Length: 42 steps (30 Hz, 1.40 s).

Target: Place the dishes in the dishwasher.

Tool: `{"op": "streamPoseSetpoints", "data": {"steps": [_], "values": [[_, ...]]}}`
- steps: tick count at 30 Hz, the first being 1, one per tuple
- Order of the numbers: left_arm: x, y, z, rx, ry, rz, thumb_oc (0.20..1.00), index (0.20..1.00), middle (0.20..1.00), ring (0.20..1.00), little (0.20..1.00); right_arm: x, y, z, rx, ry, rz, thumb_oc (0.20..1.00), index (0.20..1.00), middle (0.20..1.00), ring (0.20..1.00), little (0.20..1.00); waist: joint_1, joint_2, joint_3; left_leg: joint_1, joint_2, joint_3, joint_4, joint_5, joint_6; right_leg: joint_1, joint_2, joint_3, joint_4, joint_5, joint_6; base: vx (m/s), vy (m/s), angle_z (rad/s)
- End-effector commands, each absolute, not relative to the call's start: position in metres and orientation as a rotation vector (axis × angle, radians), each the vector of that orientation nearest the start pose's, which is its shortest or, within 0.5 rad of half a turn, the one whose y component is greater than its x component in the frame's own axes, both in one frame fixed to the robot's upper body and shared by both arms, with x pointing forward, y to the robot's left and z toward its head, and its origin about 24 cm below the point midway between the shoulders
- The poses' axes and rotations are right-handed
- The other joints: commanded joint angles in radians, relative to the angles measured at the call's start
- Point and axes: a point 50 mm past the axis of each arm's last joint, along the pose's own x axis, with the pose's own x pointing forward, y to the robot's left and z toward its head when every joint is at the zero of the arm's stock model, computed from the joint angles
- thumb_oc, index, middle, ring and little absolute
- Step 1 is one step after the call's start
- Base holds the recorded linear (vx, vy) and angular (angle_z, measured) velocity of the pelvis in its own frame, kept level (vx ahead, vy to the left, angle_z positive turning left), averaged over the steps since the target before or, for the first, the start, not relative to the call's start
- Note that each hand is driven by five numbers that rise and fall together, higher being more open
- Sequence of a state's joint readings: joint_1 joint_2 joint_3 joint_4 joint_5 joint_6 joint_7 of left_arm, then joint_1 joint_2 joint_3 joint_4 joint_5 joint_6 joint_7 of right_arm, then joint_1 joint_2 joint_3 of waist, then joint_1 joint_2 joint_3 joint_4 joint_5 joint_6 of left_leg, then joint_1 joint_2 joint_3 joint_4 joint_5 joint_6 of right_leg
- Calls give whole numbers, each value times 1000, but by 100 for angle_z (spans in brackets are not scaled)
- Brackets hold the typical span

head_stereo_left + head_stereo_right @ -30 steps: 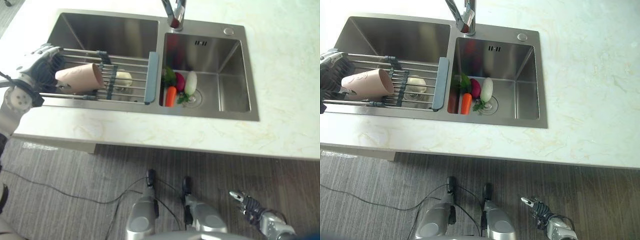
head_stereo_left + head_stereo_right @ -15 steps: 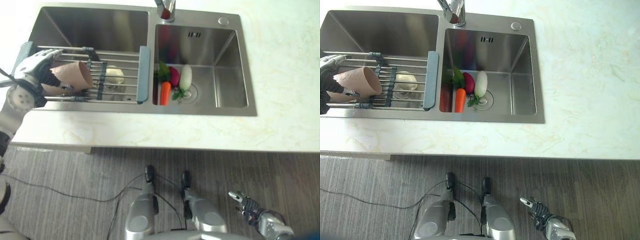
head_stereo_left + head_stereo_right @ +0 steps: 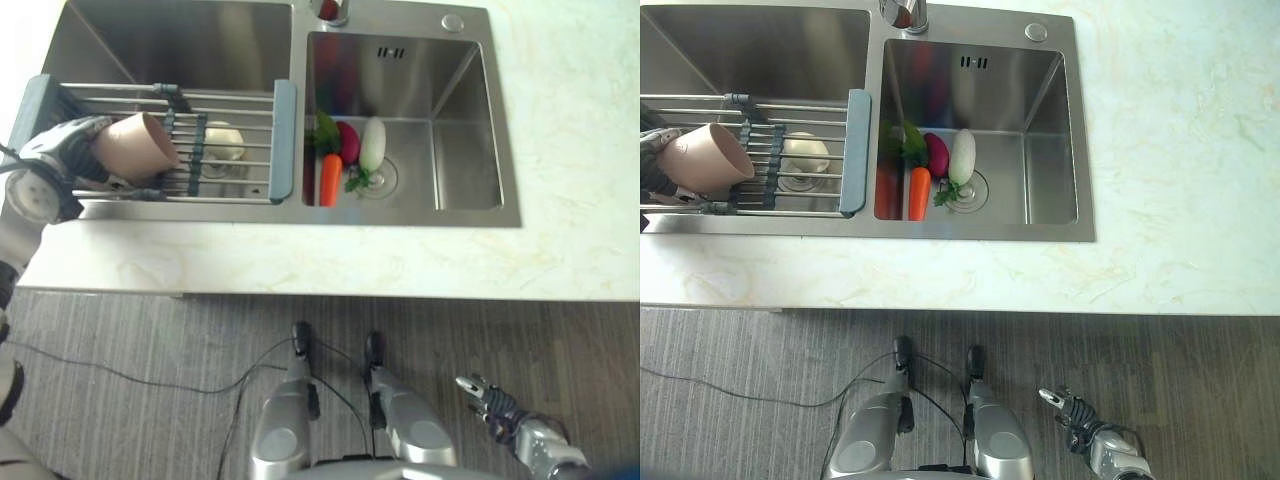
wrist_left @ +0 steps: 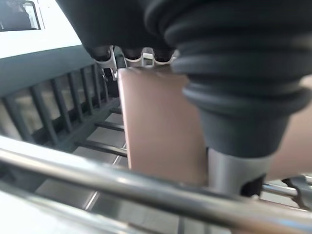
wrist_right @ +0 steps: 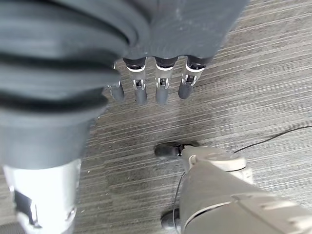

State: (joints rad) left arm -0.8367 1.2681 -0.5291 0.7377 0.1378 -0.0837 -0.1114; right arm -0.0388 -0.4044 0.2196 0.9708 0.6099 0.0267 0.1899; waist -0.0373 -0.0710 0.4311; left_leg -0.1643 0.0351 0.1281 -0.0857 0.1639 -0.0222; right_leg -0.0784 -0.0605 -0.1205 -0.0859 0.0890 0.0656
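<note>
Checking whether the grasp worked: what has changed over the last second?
The left hand, still open at the pink cup, has moved lower, and the cup still lies tilted on the sink rack. The camera shifted too. The carrot, the white radish and the right hand by the floor stayed put.

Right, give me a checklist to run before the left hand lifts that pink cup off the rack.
1. Left hand closed round the pale pink cup: not yet; the wrist view shows fingers and thumb still spread on either side of it.
2. Cup free of the steel roll-up drying rack: cannot tell; it lies tilted over the bars.
3. Small white dish beneath the rack, apart from the cup: ok.
4. Vegetables, including the orange carrot, in the right basin, away from the lift: ok.
5. Right hand low over the grey floor, fingers straight, idle: ok.
6. Dishwasher located: cannot tell.
</note>
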Motion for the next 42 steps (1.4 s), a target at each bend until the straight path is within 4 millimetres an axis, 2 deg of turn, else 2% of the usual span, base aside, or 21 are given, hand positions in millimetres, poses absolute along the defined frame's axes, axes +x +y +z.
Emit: {"op": "streamPoseSetpoints", "data": {"steps": [1, 5, 6, 7, 11, 14, 19, 23, 24, 25, 26, 27, 28, 32, 33, 36, 38, 42], "values": [[317, 392, 262, 1378, 184, 279, 1000, 1000, 1000, 1000, 1000, 149, -288, -113, 122, 910, -162, 1000, 1000, 1000, 1000, 1000, 21, 38, -24, 56, 16, 16, 19, -106, 10, -52, -96, -36, 80, 55, 130, 0, 0, 0], [313, 398, 258, 1387, 219, 282, 1000, 1000, 1000, 1000, 1000, 152, -288, -111, 121, 896, -160, 1000, 1000, 1000, 1000, 1000, 25, 41, -21, 56, 16, 11, 13, -103, 9, -53, -97, -40, 77, 57, 132, -8, -2, 0], [311, 399, 258, 1384, 226, 291, 504, 504, 504, 504, 504, 152, -289, -111, 121, 894, -162, 1000, 1000, 1000, 1000, 1000, 26, 41, -21, 56, 17, 12, 13, -103, 8, -54, -97, -40, 77, 57, 132, 0, 0, 0], [311, 400, 259, 1392, 220, 305, 200, 200, 200, 200, 200, 153, -289, -111, 120, 893, -162, 1000, 1000, 1000, 1000, 1000, 25, 41, -21, 56, 17, 12, 13, -103, 8, -54, -96, -40, 77, 57, 132, 0, 0, 0], [311, 402, 259, 1360, 201, 339, 200, 200, 200, 200, 200, 152, -287, -112, 121, 893, -161, 1000, 1000, 1000, 1000, 1000, 22, 35, -21, 57, 19, 15, 11, -103, 8, -54, -93, -39, 73, 59, 132, 0, 0, 0], [317, 390, 260, 1405, 143, 287, 200, 200, 200, 200, 200, 152, -287, -112, 124, 893, -159, 1000, 1000, 1000, 1000, 1000, 22, 32, -22, 58, 20, 16, 8, -103, 7, -56, -94, -39, 72, 60, 133, 0, 0, 0], [318, 372, 282, 1404, -198, 441, 200, 200, 200, 200, 200, 144, -281, -118, 130, 919, -151, 1000, 1000, 1000, 1000, 1000, 21, 36, -40, 69, 19, 12, 1, -105, 6, -48, -92, -38, 71, 52, 133, 9, -23, 0], [310, 362, 300, 1338, -485, 610, 200, 200, 200, 200, 200, 130, -272, -128, 148, 951, -149, 1000, 1000, 1000, 1000, 1000, 26, 37, -71, 89, 18, 4, -2, -109, 5, -27, -87, -42, 68, 40, 132, 42, -61, 4], [308, 362, 301, 1325, -512, 625, 200, 200, 200, 200, 200, 129, -271, -129, 150, 954, -149, 1000, 1000, 1000, 1000, 1000, 25, 37, -75, 91, 18, 4, -2, -110, 4, -24, -87, -43, 66, 40, 132, 49, -91, 1], [306, 353, 307, 1282, -624, 672, 200, 200, 200, 200, 200, 122, -266, -133, 159, 973, -150, 1000, 1000, 1000, 1000, 1000, 28, 37, -91, 99, 17, 0, -2, -114, 4, -13, -85, -45, 63, 36, 130, 40, -78, 1], [305, 351, 308, 1275, -651, 678, 200, 200, 200, 200, 200, 120, -265, -134, 161, 979, -151, 1000, 1000, 1000, 1000, 1000, 29, 37, -95, 102, 16, -1, -2, -116, 4, -10, -85, -46, 62, 35, 129, 143, -190, 8], [302, 333, 307, 1248, -768, 677, 200, 200, 200, 200, 200, 104, -255, -144, 195, 1030, -169, 1000, 1000, 1000, 1000, 1000, 33, 39, -134, 132, 14, -10, -2, -126, 5, 22, -81, -51, 62, 22, 122, 190, -179, 17], [301, 327, 303, 1241, -787, 668, 200, 200, 200, 200, 200, 96, -254, -147, 204, 1059, -183, 1000, 1000, 1000, 1000, 1000, 31, 43, -156, 150, 12, -12, -2, -133, 6, 41, -78, -54, 60, 14, 118, 217, -183, 22], [294, 318, 301, 1203, -856, 668, 200, 200, 200, 200, 200, 78, -249, -154, 228, 1116, -219, 1000, 1000, 1000, 1000, 1000, 40, 52, -205, 182, 12, -18, -2, -143, 6, 82, -76, -67, 56, -3, 110, 135, -136, 7], [285, 312, 291, 1190, -866, 661, 200, 200, 200, 200, 200, 69, -245, -158, 255, 1139, -250, 1000, 1000, 1000, 1000, 1000, 61, 57, -240, 203, 10, -33, -2, -147, 4, 116, -74, -86, 54, -20, 101, 120, -229, 6], [276, 313, 268, 1236, -781, 629, 200, 200, 200, 200, 200, 71, -242, -159, 251, 1149, -245, 1000, 1000, 1000, 1000, 1000, 92, 76, -272, 233, 11, -56, 2, -145, 4, 158, -69, -111, 63, -49, 81, 76, -196, 14], [272, 317, 260, 1248, -749, 626, 200, 200, 200, 200, 200, 76, -241, -158, 240, 1144, -227, 1000, 1000, 1000, 1000, 1000, 102, 83, -282, 242, 13, -66, 5, -144, 2, 173, -64, -119, 65, -60, 73, 44, -149, 48], [257, 325, 253, 1261, -714, 643, 200, 200, 200, 200, 200, 89, -241, -156, 214, 1138, -182, 1000, 1000, 1000, 1000, 1000, 147, 93, -310, 255, 16, -102, 4, -139, -8, 217, -46, -144, 46, -81, 54, 23, -170, 28]]}}
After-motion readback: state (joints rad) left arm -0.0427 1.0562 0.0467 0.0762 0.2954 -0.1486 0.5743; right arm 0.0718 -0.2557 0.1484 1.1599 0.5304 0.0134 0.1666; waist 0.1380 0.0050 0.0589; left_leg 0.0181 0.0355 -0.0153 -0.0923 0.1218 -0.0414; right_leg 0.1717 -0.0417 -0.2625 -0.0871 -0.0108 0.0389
